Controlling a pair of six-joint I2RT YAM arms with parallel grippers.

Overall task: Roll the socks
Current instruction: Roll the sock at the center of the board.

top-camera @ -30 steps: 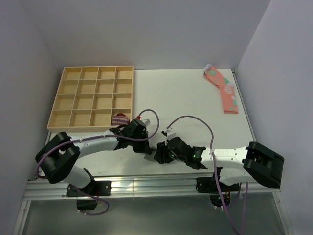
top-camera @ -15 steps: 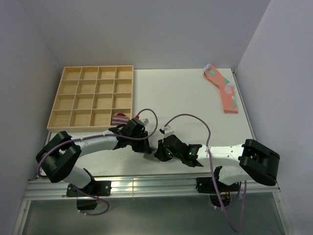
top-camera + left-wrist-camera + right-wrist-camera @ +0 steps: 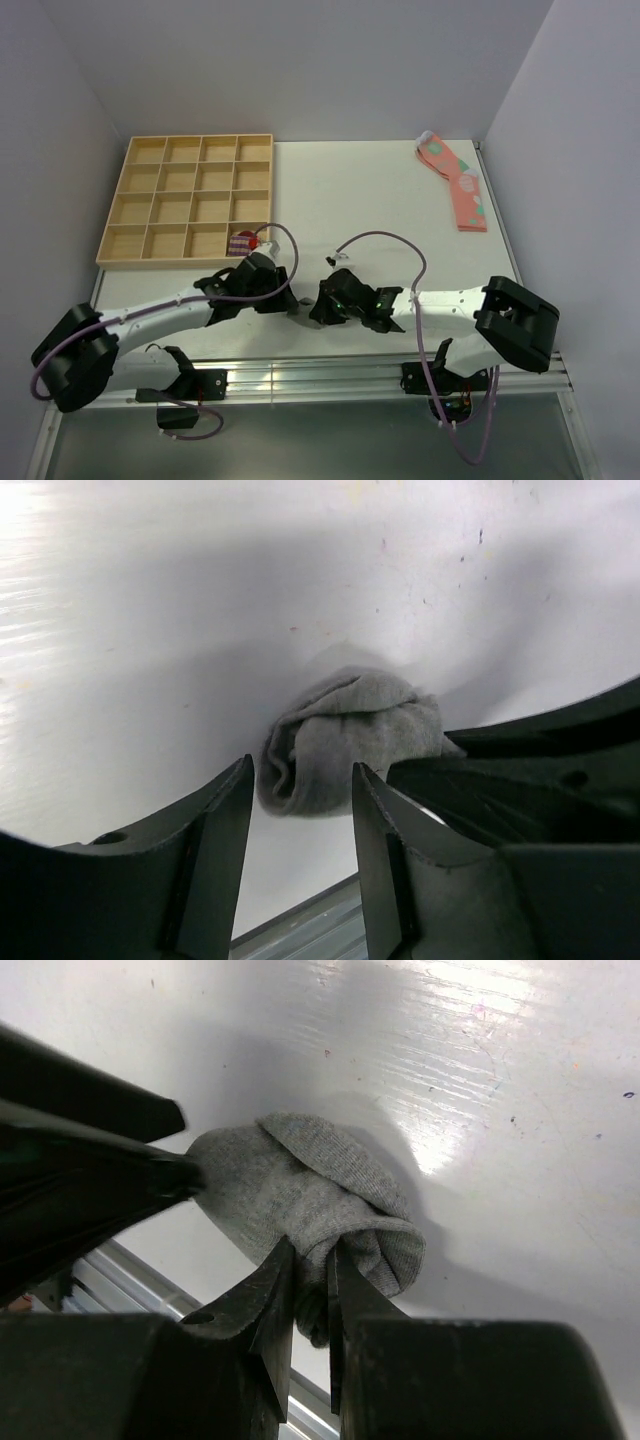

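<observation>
Socks point(image 3: 290, 1195), grey and rolled, lie near the wooden tray point(image 3: 150, 260), pinched by the right gripper point(image 3: 310, 1250); the left gripper point(image 3: 302, 770) stands spread.

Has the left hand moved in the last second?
Yes. In the top view the left hand has moved slightly left, closer to the wooden tray's near right corner.

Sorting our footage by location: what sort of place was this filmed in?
Probably a robot test cell in a lab: a white table boxed in by plain pale walls, two black-and-white robot arms bolted at its near edge, and a wooden compartment tray.
</observation>
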